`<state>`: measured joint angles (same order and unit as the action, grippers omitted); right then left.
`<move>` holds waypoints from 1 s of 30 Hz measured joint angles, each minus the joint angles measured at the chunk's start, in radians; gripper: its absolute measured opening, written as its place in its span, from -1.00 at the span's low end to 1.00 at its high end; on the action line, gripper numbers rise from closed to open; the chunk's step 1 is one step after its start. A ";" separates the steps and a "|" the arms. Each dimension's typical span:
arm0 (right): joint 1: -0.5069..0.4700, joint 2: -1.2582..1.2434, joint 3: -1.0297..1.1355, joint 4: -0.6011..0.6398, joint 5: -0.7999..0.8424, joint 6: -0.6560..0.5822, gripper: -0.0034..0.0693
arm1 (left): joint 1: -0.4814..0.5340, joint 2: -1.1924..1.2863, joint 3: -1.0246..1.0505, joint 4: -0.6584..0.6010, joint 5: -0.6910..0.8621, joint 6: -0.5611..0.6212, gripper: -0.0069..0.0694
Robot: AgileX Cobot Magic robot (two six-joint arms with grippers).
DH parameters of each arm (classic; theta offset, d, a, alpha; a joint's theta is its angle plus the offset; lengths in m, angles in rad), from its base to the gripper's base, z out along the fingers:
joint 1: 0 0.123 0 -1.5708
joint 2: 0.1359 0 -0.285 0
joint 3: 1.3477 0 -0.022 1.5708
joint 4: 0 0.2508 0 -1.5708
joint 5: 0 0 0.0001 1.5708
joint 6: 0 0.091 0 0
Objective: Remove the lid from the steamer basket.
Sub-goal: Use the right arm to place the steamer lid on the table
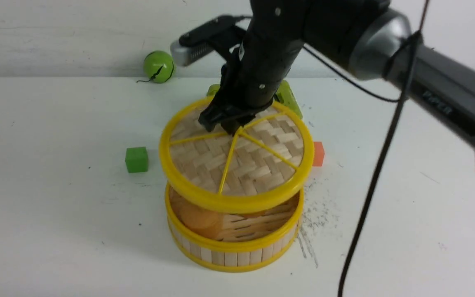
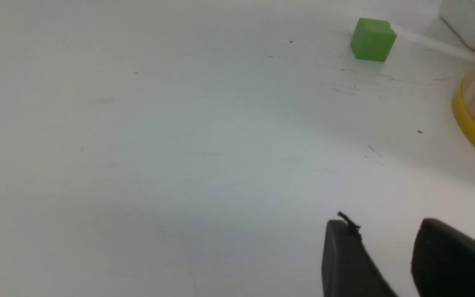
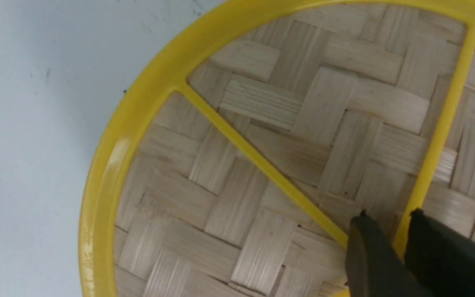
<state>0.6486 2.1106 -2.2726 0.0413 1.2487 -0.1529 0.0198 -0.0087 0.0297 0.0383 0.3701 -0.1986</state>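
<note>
Where its spokes meet, lid (image 1: pixel 241 165) pinched by right tool (image 1: pixel 232 127), tilted above steamer basket (image 1: pixel 229 256)

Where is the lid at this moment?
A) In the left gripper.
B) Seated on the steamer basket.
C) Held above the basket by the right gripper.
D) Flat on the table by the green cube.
C: the right gripper clamps the lid at its centre, with a gap above the steamer basket.

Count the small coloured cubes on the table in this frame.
2. A green cube sits left of the steamer basket; an orange cube peeks out at the right rim of the raised lid. The lid and right arm may hide others.
</note>
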 joint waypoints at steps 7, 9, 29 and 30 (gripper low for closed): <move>-0.086 -0.246 0.188 -0.017 0.001 -0.020 -0.61 | 0.000 0.000 0.000 0.000 0.000 0.000 -0.19; -0.138 -0.306 0.265 -0.018 0.002 -0.020 -0.61 | 0.000 0.000 0.000 0.000 0.000 0.000 -0.19; -0.538 -0.433 1.072 0.139 -0.548 -0.024 -0.61 | 0.000 0.000 0.000 0.000 0.000 0.000 -0.19; -0.538 -0.419 1.086 0.139 -0.566 -0.027 -0.61 | 0.000 0.000 0.000 0.000 0.000 0.000 -0.19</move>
<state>0.1104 1.6917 -1.1863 0.1807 0.6832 -0.1798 0.0198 -0.0087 0.0297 0.0383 0.3701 -0.1986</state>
